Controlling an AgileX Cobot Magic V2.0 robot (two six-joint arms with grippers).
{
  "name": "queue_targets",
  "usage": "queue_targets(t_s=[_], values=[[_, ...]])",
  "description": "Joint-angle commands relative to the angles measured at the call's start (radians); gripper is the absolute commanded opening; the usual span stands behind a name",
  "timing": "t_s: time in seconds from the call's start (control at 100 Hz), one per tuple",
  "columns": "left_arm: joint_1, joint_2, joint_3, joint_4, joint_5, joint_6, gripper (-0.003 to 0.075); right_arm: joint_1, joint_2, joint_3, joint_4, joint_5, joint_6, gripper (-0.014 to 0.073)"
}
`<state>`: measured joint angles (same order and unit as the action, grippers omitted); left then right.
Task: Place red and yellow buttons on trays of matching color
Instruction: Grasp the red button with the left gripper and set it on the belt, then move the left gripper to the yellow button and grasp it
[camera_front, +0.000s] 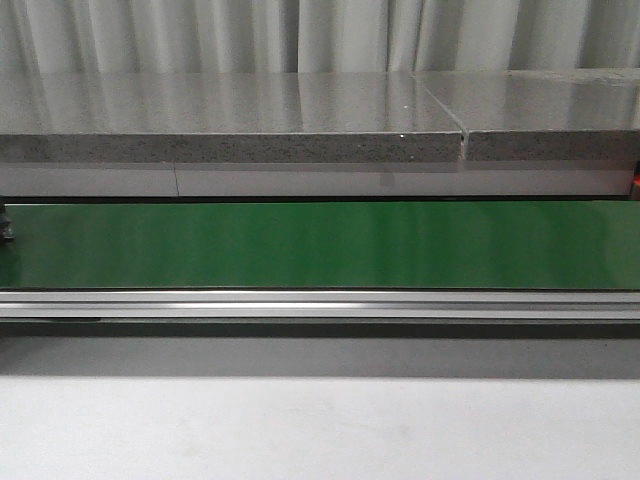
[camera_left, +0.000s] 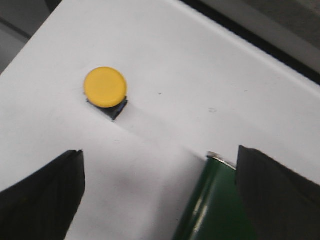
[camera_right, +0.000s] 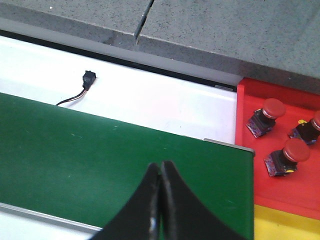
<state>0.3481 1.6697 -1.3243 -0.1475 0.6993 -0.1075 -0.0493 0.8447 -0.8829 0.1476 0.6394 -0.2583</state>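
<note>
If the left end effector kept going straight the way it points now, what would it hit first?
Probably the bare white surface. The open left end effector has the yellow button off to one side of its line and the green belt's end between its fingers, though depth is unclear.

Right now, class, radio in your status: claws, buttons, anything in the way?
Left claw open, empty, near round yellow button on white surface. Right claw shut, empty, over green belt. Three round red buttons in red tray. No obstruction seen.
</note>
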Motion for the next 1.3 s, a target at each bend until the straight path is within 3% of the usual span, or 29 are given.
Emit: queue_targets(t_s=[0.0,0.36,0.96,1.03,1.11,1.29], values=[[0.037,0.011,-0.032,-0.008,-0.042,0.008,0.0609,-0.001,-0.008,-0.025,0.000,-0.061,-0.003,-0.0068],[0.085,0.199,-0.090,-0.011,-0.135,0.016,0.0609,-0.001,-0.008,-0.025,0.000,-0.061,-0.003,-0.0068],[0.080,0.418,-0.375,-0.018,-0.021,0.018,0.0587,-0.001,-0.008,-0.025,0.000,-0.061,-0.003,-0.0068],[0.080,0.424,-0.380,-0.018,-0.011,0.018,0.0531,-0.001,-0.008,-0.025,0.000,-0.061,-0.003,-0.0068],[0.080,0.424,-0.380,-0.018,-0.009,0.018,0.0407,-0.001,-0.008,-0.025,0.000,-0.061,-0.003,-0.0068],[0.080,0.422,-0.382,-0.033,0.021,0.018,-0.0011,-0.001,-0.008,-0.025,0.000,-0.061,-0.003,-0.0068]])
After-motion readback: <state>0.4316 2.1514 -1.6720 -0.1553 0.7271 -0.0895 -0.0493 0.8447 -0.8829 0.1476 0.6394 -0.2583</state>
